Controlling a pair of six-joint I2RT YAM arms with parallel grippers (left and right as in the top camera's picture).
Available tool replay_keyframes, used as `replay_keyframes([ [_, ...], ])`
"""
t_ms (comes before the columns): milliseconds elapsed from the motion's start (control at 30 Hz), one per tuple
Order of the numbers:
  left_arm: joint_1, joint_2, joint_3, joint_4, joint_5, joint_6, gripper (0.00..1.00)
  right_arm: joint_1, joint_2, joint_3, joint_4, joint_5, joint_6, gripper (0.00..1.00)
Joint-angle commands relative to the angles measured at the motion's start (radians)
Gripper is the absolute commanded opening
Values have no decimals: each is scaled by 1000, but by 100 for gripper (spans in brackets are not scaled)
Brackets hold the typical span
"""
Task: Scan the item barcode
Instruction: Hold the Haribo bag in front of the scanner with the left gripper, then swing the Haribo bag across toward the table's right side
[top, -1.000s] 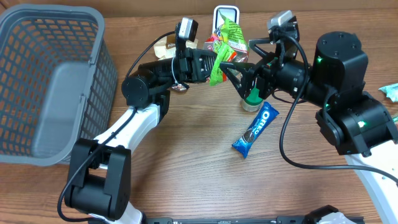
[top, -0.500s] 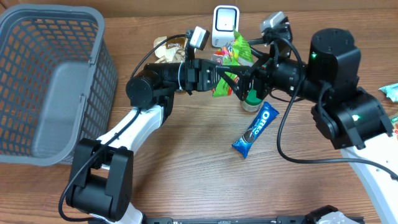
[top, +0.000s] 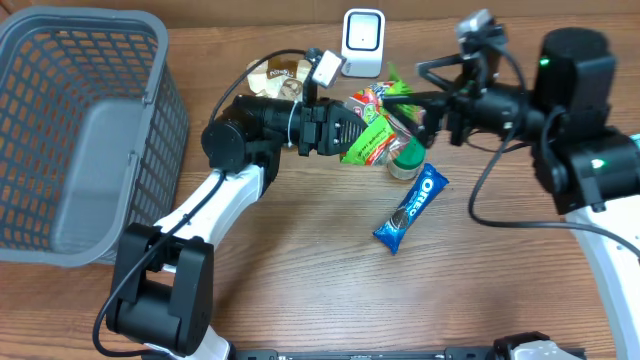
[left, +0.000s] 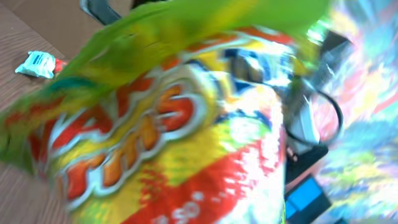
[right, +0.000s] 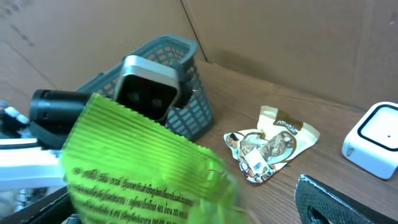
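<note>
A green and yellow snack bag (top: 378, 130) hangs above the table's back middle, with my left gripper (top: 345, 135) shut on its left end. The bag hangs roughly upright below the white barcode scanner (top: 362, 40). It fills the left wrist view (left: 174, 124), blurred, and hides my fingers there. My right gripper (top: 418, 85) stands open just right of the bag, holding nothing. In the right wrist view the bag's printed green back (right: 143, 168) is close in front, with one dark fingertip (right: 345, 202) at the lower right and the scanner (right: 378, 138) at the right edge.
A grey basket (top: 85, 130) stands at the left. A blue Oreo pack (top: 410, 208) lies mid-table, a green-lidded tub (top: 404, 162) just above it. Crumpled wrappers (top: 275, 75) lie left of the scanner. A teal packet (left: 38, 63) lies on the wood.
My left gripper has moved the bag toward the front, still roughly upright, below the scanner. My right arm has drawn back to the right, away from the bag, still open.
</note>
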Motion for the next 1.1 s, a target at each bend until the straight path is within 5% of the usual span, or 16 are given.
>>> replay_keyframes([
  [0,-7,-25,59,31,70,69,4,-44,-4,-9,6,-168,-16,100],
  [467,27,-9,57,-125,117,300,4,-47,-5,-9,-55,-248,0,100],
  [900,57,-9,57,-159,117,348,4,-50,-5,-9,-72,-262,-13,100],
  [1067,80,-9,57,-288,89,465,4,-51,-18,-7,-221,-219,-160,100],
])
